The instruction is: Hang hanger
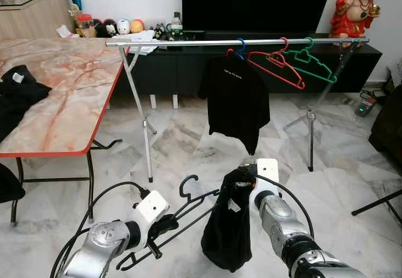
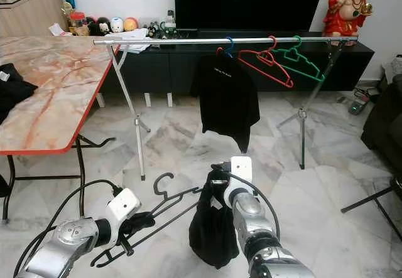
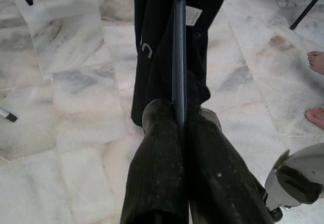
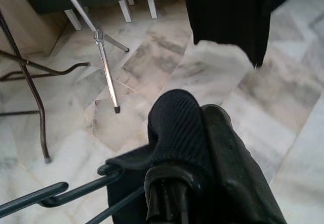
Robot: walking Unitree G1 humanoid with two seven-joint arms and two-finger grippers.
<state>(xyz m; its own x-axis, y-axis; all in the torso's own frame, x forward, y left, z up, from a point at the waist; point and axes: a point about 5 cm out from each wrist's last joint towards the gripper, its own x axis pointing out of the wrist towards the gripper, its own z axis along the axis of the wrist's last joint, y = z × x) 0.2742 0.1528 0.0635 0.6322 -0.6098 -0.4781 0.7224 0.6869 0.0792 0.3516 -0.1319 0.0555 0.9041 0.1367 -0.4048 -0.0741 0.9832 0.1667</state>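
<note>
Black hanger clamped low, rail ahead

The marble floor carries a clothes rack on tripod legs, standing in front of the black TV cabinet. A folding table with a red edge stands left of the rack; black clothing lies on its top, at the far-left edge.

- A marble-patterned table with a red edge; black clothing lies at its left edge.
- A red figurine stands on the dark cabinet's right end.
- A black TV above.
</note>
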